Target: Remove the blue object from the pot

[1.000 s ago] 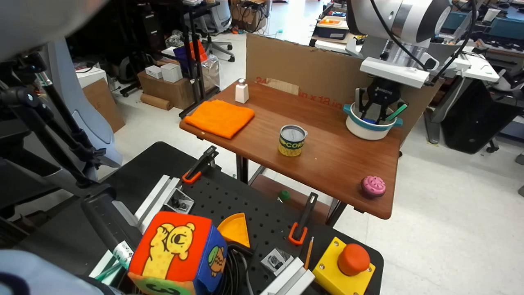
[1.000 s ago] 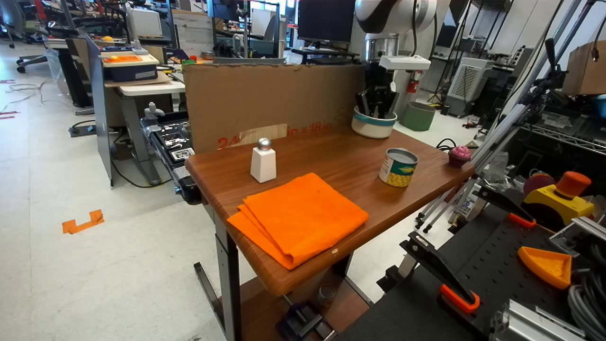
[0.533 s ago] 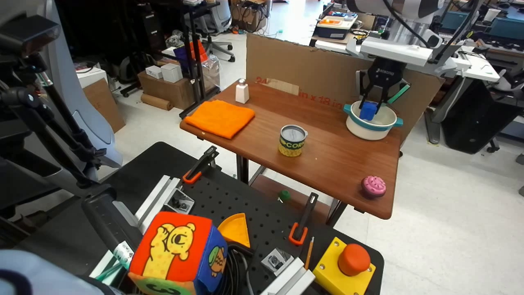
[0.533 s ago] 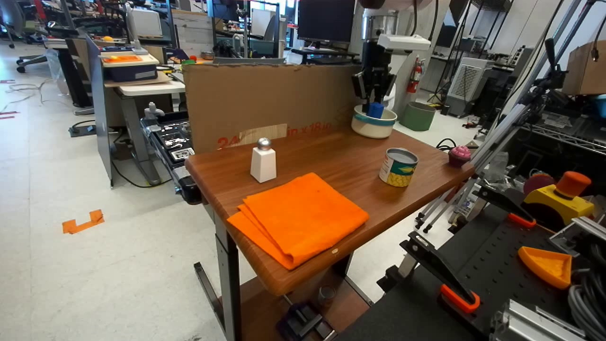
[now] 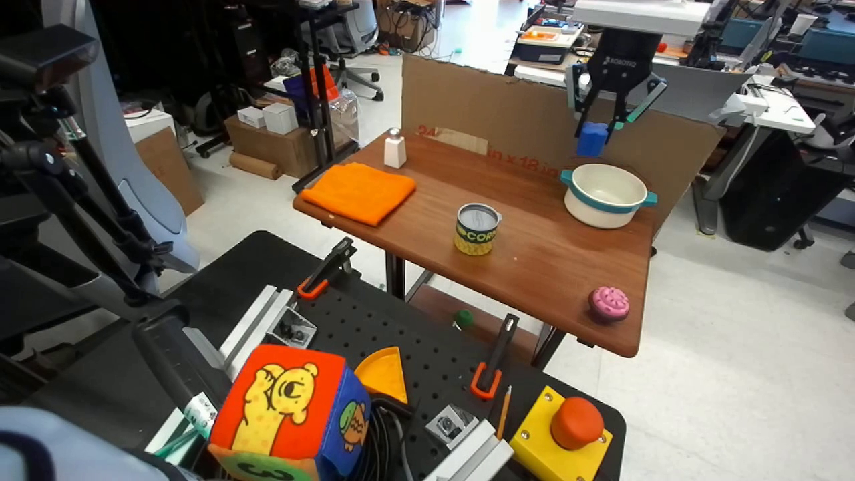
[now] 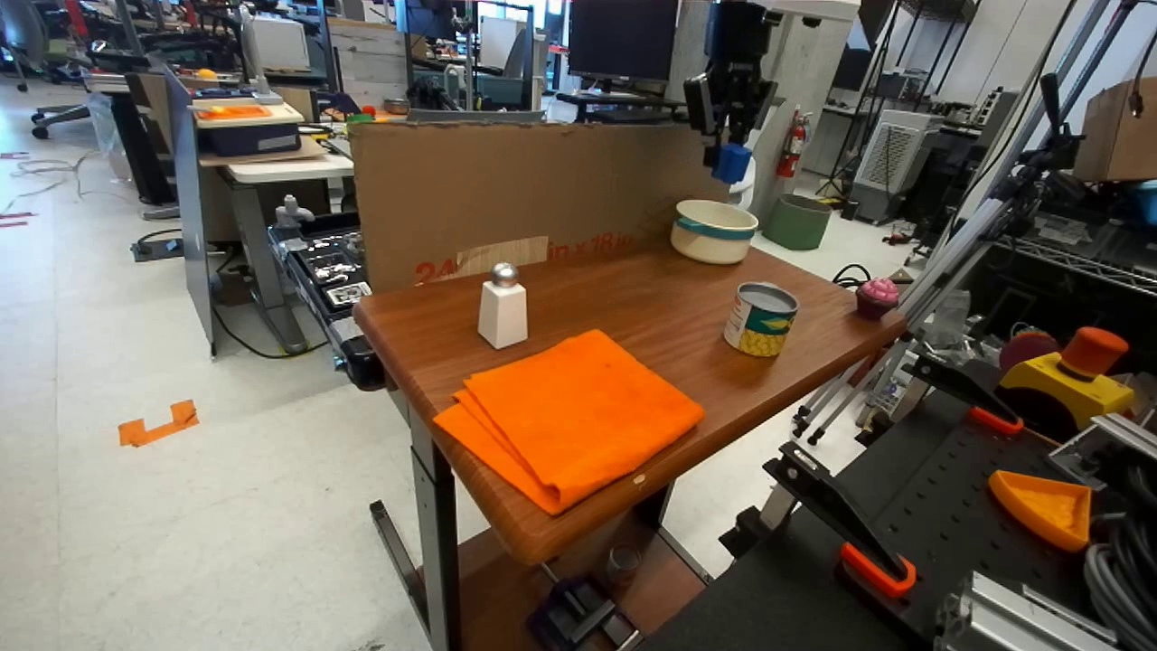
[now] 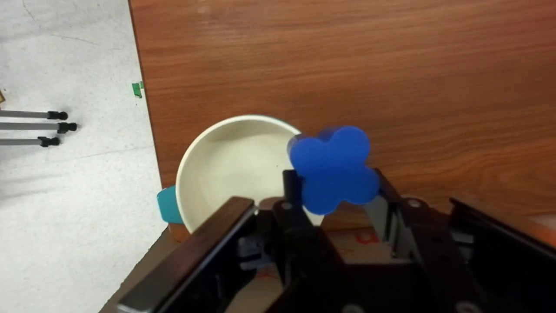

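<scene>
The black gripper (image 5: 594, 135) pinches the blue flower-shaped block (image 7: 334, 169) between its fingertips (image 7: 292, 187), up higher than the round cream-and-teal pot (image 5: 601, 217).

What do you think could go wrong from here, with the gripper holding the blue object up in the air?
1. The blue object could slip, as its lobed body sticks out past the tips of the gripper.
2. Lowered straight down, it might catch the rim of the pot, which it overlaps in the wrist view.
3. A low sideways swing might bump the cardboard panel standing near the pot.
</scene>
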`<move>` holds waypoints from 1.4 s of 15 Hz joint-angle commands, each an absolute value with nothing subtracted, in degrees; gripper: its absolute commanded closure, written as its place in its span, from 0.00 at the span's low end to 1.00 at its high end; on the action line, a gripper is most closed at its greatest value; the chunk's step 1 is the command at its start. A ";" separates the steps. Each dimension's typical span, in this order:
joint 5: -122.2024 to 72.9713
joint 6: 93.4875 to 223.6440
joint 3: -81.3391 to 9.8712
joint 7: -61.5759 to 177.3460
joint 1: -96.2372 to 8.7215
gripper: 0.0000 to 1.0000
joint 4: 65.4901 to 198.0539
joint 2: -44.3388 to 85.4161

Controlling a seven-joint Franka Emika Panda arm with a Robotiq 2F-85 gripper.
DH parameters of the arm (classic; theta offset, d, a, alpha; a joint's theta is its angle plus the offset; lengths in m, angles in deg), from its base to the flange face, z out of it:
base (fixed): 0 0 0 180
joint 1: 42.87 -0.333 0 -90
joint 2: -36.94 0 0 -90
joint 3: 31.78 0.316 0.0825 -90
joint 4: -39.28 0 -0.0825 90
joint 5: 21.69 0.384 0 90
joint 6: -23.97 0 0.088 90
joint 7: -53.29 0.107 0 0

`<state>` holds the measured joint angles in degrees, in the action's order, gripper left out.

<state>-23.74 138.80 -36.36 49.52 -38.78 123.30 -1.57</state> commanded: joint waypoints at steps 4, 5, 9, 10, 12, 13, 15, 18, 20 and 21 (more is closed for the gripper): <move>-24.86 139.73 -35.59 49.50 -38.71 0.85 143.29 8.34; -25.18 140.86 -35.72 49.26 -38.64 0.85 146.11 9.01; -26.14 144.87 -36.56 51.04 -38.70 0.85 151.10 7.53; -26.41 146.09 -36.87 51.56 -38.71 0.85 151.43 6.62; -27.33 148.19 -37.60 52.69 -38.91 0.85 152.15 5.45; -28.22 149.46 -38.11 53.29 -39.07 0.85 152.31 4.72; -30.56 151.41 -39.25 54.65 -39.33 0.85 152.39 3.09; -33.18 153.99 -40.39 55.62 -39.31 0.85 152.89 1.30; -34.21 154.20 -40.74 55.58 -39.17 0.35 153.43 1.38; -34.22 153.72 -40.59 55.14 -39.00 0.34 153.56 1.63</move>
<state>-32.20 151.29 -39.92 54.35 -38.67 151.78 1.87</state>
